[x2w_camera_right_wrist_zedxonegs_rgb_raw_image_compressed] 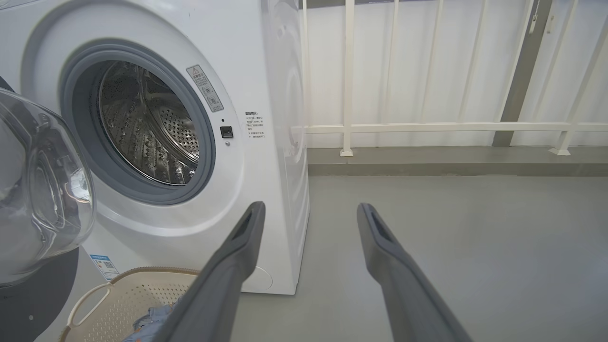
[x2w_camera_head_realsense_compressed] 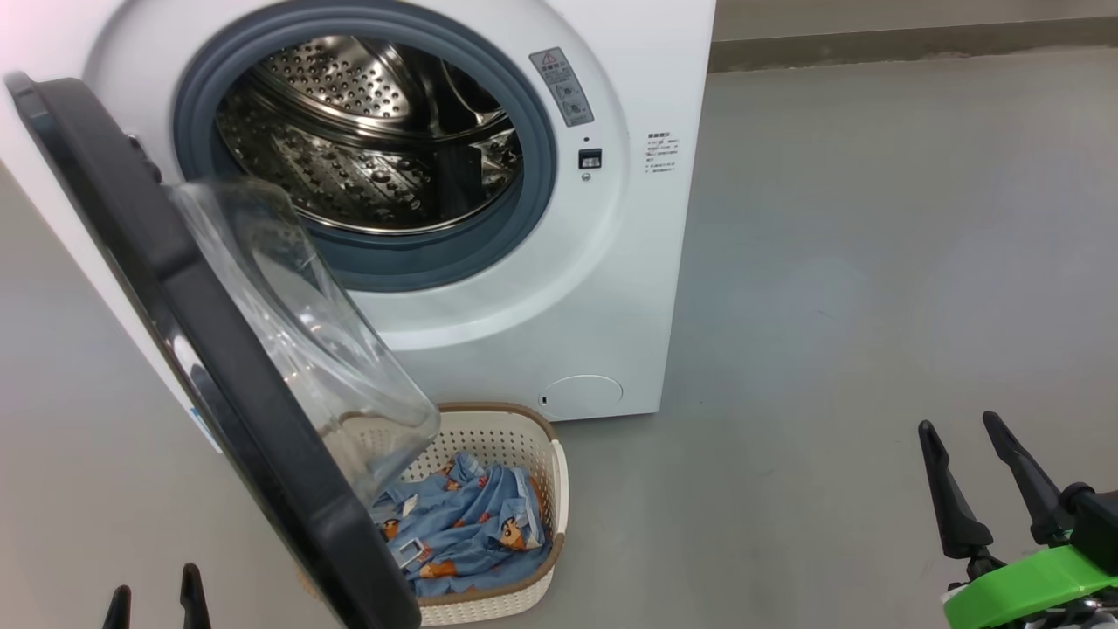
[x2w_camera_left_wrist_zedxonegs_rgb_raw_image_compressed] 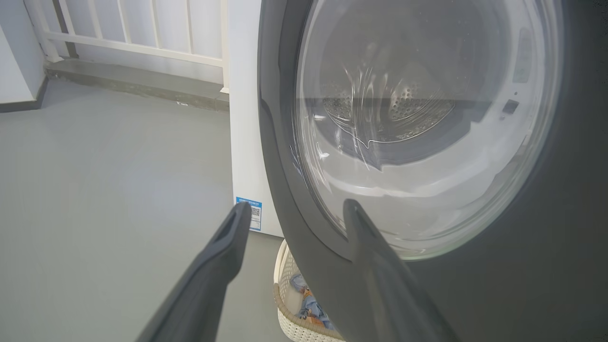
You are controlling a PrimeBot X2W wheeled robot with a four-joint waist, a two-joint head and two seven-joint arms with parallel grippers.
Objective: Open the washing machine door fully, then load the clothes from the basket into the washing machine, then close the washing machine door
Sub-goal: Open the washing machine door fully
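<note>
The white washing machine point(x2w_camera_head_realsense_compressed: 611, 262) shows its bare steel drum point(x2w_camera_head_realsense_compressed: 367, 140) inside the grey ring. Its door point(x2w_camera_head_realsense_compressed: 218, 349), black-rimmed with a clear glass bowl point(x2w_camera_head_realsense_compressed: 306, 323), swings out towards me and hangs over the cream basket point(x2w_camera_head_realsense_compressed: 550, 472). Blue bear-print clothes point(x2w_camera_head_realsense_compressed: 476, 524) lie in the basket. My left gripper point(x2w_camera_head_realsense_compressed: 155, 587) is open at the lower left, its fingertips just outside the door's outer face point(x2w_camera_left_wrist_zedxonegs_rgb_raw_image_compressed: 498, 294). My right gripper point(x2w_camera_head_realsense_compressed: 959, 425) is open at the lower right, apart from everything, right of the machine point(x2w_camera_right_wrist_zedxonegs_rgb_raw_image_compressed: 266, 71) and basket point(x2w_camera_right_wrist_zedxonegs_rgb_raw_image_compressed: 118, 299).
Grey floor point(x2w_camera_head_realsense_compressed: 873, 262) stretches to the right of the machine. A low grey kerb point(x2w_camera_right_wrist_zedxonegs_rgb_raw_image_compressed: 451, 164) and a white railing point(x2w_camera_right_wrist_zedxonegs_rgb_raw_image_compressed: 427, 127) run behind it. A blue label sticker point(x2w_camera_left_wrist_zedxonegs_rgb_raw_image_compressed: 249, 213) sits low on the machine's front.
</note>
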